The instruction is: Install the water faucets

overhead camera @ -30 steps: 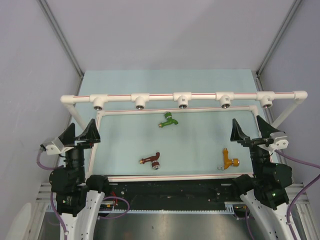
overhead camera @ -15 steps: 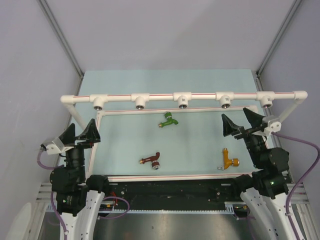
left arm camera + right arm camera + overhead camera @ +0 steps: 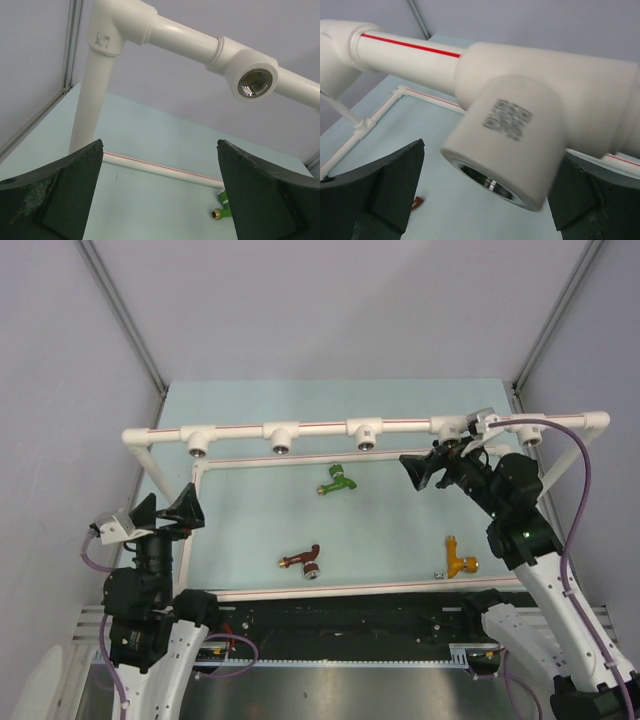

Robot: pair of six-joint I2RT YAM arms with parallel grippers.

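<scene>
- The three water faucets all lay loose on the table [image 3: 250, 520]. The green faucet [image 3: 337, 480] was near the white pipe frame [image 3: 320, 427], the dark red-brown faucet [image 3: 303, 560] near-left, and the orange-yellow faucet [image 3: 460, 561] near-right. None was screwed in.
- The right fingers [image 3: 415, 471] stood wide apart and empty, raised to a tee socket [image 3: 505, 145] that filled the wrist view. I judged this lined up the threaded mouth, not a pick.
- The left fingers [image 3: 186, 506] were also spread and empty, held high beside the frame's left leg, probably parked clear.
</scene>
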